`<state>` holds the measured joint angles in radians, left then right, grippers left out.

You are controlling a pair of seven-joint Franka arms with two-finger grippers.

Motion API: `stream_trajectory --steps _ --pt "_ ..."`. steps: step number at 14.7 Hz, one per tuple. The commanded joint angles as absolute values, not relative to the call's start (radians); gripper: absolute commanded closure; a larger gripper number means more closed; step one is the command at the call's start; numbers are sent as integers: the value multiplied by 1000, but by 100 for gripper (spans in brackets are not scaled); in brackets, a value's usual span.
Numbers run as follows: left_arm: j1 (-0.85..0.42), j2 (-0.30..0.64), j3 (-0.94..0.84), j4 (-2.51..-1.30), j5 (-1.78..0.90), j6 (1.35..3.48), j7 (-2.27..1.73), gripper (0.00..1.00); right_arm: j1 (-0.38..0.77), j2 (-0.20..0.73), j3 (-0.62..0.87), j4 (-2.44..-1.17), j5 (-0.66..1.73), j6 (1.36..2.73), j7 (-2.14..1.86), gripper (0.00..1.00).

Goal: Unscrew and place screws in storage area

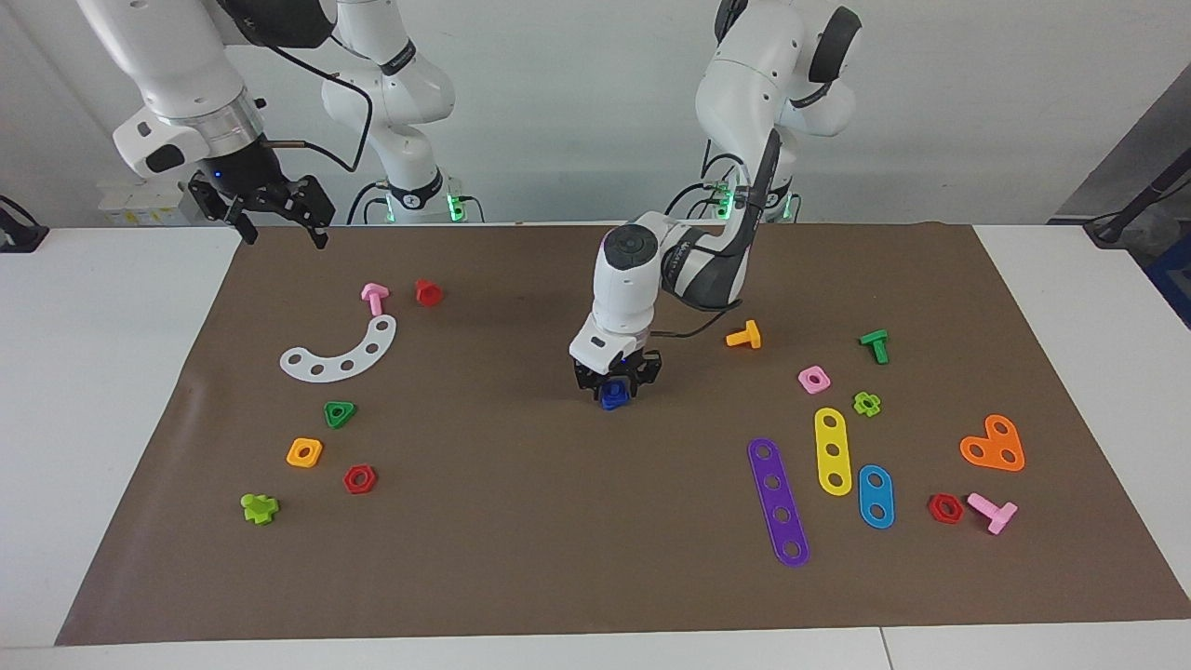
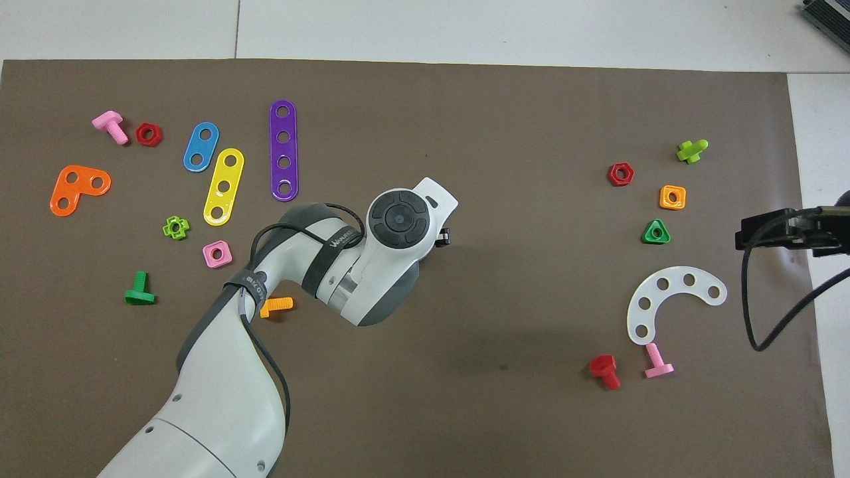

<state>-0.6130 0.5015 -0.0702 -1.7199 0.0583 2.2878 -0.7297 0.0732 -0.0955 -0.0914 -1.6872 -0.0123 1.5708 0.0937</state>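
Low at mid-mat, the left gripper is closing its fingers around the dark-blue screw, whose lower part shows beneath them. The right gripper waits with fingers apart above the mat's edge.

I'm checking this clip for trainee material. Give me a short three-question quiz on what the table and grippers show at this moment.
1. True or false: the right gripper is down on the white curved strip.
2. Which thing sits between the fingers of the left gripper? A: orange screw; B: dark-blue screw; C: pink square nut.
3. Fill in: the green triangle nut lies beside the orange square nut toward the ____ arm's end of the mat.

Key: 1 false, it waits raised above the mat's corner, open. 2 B. 3 right.
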Motion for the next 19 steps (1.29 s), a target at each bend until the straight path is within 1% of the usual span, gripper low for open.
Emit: stream_trajectory --steps 1,8,13,19 --pt "-632 491 -54 -1740 81 2309 -747 43 69 -114 -87 -1707 -11 1575 78 0" --pt "-630 491 -51 -1729 81 2298 -747 45 69 -114 -89 -1706 -11 1575 78 0" --pt "-630 491 -51 -1713 81 2284 -747 49 69 -114 -89 -1706 -11 1577 78 0" --pt "-630 491 -51 -1687 80 2241 -747 50 69 -114 -89 -1707 -11 1575 78 0"
